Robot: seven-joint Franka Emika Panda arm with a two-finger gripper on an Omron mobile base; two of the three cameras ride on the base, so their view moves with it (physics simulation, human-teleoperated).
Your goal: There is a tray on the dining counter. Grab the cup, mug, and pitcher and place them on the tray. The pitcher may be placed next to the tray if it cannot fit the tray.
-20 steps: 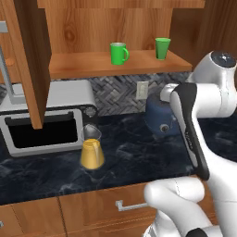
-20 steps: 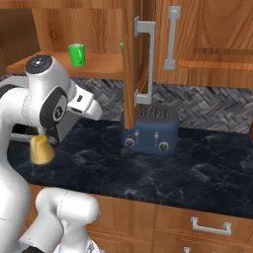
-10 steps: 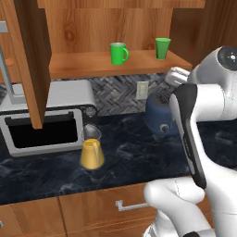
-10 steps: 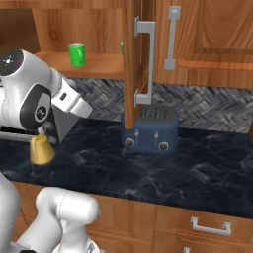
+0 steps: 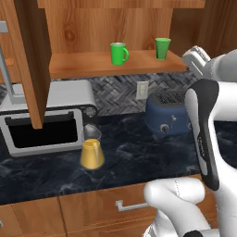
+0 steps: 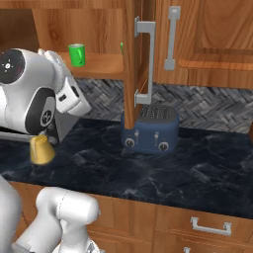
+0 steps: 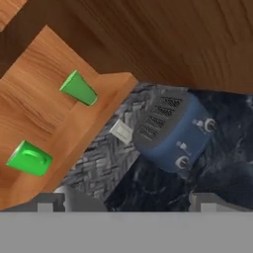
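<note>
The wooden shelf (image 5: 92, 67) lay open at its front, the mug (image 5: 118, 53) and cup (image 5: 162, 47) standing well apart on it. An open cabinet door (image 5: 28, 60) hung left; below, a blue toaster (image 5: 167, 113) crowded the worktop (image 5: 139, 155).

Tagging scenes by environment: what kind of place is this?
A simulated home kitchen, most likely: blue toaster and microwave on a dark stone-look counter, wooden cabinets above.

A blue toaster (image 5: 167, 112) stands on the black counter (image 5: 134, 155) against the herringbone backsplash (image 6: 207, 106), with two knobs on its front. A wall outlet (image 5: 142, 90) sits just left of it. A microwave (image 5: 46, 118) stands at the far left. An open cabinet door (image 6: 136, 59) carries a grey handle (image 6: 145, 62). Wooden drawers (image 6: 197, 225) run below the counter.
</note>
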